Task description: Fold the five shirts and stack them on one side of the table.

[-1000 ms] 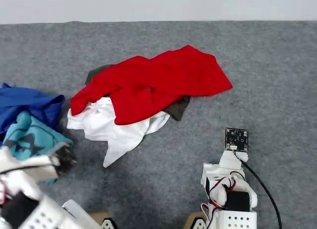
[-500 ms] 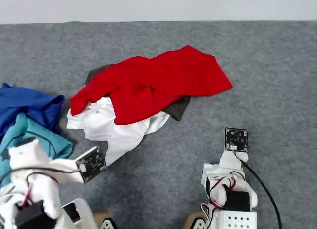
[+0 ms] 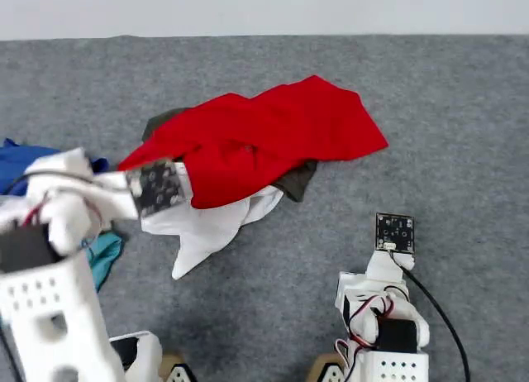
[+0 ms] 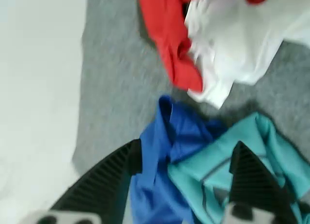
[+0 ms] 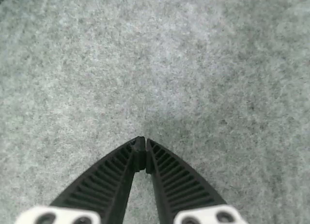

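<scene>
Grey felt covered the table (image 3: 446, 109); a red shirt (image 3: 256, 142) was heaped over a white shirt (image 3: 207, 221) centrally. The left end effector (image 4: 186, 151) was held wide above a blue shirt (image 4: 155, 185); the right end effector (image 5: 141, 144) was pinched closed.

Likely a lab bench: grey felt table (image 3: 463, 109), bare white wall (image 3: 264, 10) behind.

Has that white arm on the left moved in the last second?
Yes. The left arm has swung away from the near edge of the table, toward the red shirt.
</scene>
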### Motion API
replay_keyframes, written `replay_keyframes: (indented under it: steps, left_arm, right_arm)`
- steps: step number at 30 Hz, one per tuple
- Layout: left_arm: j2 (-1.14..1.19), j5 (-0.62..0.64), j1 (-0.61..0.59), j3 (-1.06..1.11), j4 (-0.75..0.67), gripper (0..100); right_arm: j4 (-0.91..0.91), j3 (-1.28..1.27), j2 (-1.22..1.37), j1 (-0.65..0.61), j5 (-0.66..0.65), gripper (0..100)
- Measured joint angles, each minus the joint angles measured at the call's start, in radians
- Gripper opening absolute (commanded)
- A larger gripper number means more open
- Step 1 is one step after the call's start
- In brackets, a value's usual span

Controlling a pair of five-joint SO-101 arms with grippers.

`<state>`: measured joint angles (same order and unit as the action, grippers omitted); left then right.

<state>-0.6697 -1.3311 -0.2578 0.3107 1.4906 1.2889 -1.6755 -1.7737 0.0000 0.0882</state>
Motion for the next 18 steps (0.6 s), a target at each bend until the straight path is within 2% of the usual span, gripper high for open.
replay_keyframes:
  steps: [3,8,11,18]
  left_arm:
    - [0.104,0.087,0.080,-0.023,-0.028,29]
    - [0.236,0.255,0.186,-0.023,-0.215,29]
    - [0.302,0.259,0.235,-0.023,-0.236,29]
    - [0.434,0.172,0.313,-0.023,-0.201,29]
  right_arm:
    - [0.000,0.000,0.000,0.000,0.000,0.9]
    - [0.000,0.000,0.000,0.000,0.000,0.9]
    - [0.000,0.000,0.000,0.000,0.000,0.9]
    - [0.000,0.000,0.000,0.000,0.000,0.9]
